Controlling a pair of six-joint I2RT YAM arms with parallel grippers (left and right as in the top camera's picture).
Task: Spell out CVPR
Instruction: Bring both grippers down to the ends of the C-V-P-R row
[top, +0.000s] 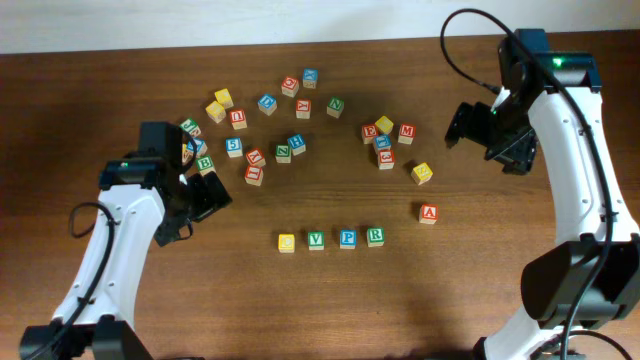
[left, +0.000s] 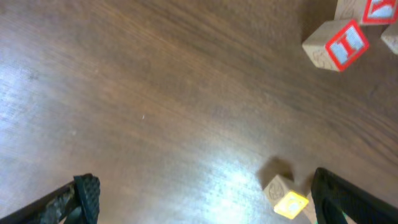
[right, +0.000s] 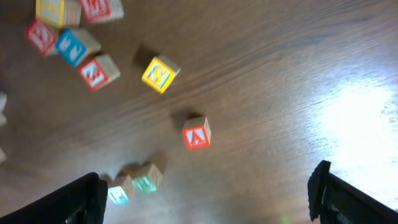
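4 small wooden letter cubes lie in a straight row at the near middle of the dark brown wooden surface (top: 120, 90), side by side with small gaps. From left to right they are the yellow-faced wooden cube (top: 286, 242), whose letter is too faint to read, the green V wooden cube (top: 316, 240), the blue P wooden cube (top: 347, 239) and the green R wooden cube (top: 375, 237). A red A wooden cube (top: 428, 213) sits apart, to the right of the row and slightly farther back. A loose scatter of other coloured letter cubes (top: 238, 118) spreads across the far middle.

The left claw (top: 205, 200) hovers left of the row. It is released, its jaws spread wide with nothing between them. The right claw (top: 480, 135) hangs at the far right, well apart from the row, and is also released and empty. Its wrist view shows the red A wooden cube on the surface ahead of the spread fingers.
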